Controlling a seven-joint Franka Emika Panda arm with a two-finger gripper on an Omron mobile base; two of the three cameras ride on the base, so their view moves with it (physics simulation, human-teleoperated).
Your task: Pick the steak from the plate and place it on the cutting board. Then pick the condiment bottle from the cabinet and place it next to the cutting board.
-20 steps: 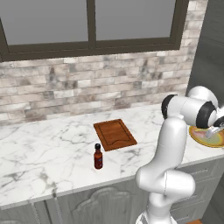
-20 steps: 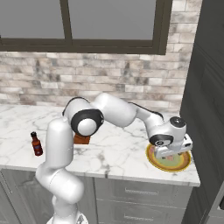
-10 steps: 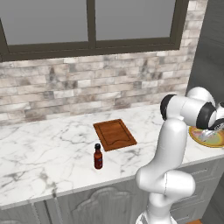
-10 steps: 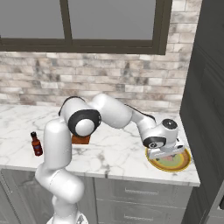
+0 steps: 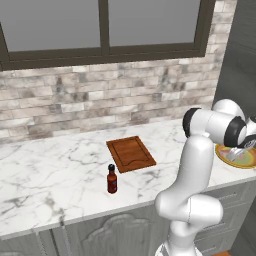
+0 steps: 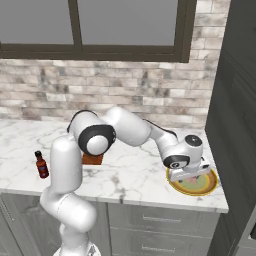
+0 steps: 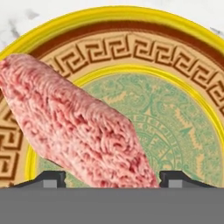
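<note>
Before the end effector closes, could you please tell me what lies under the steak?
Under the steak is the plate, its greenish centre and patterned rim showing around the meat. The plate beneath the slab is covered, so contact cannot be seen.

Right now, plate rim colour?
Yellow on the plate rim, brown key-pattern band inside it; clearest in the hand view.

Bare marble counter point(image 6: 130, 175) beside plate point(image 6: 211, 185)
</note>
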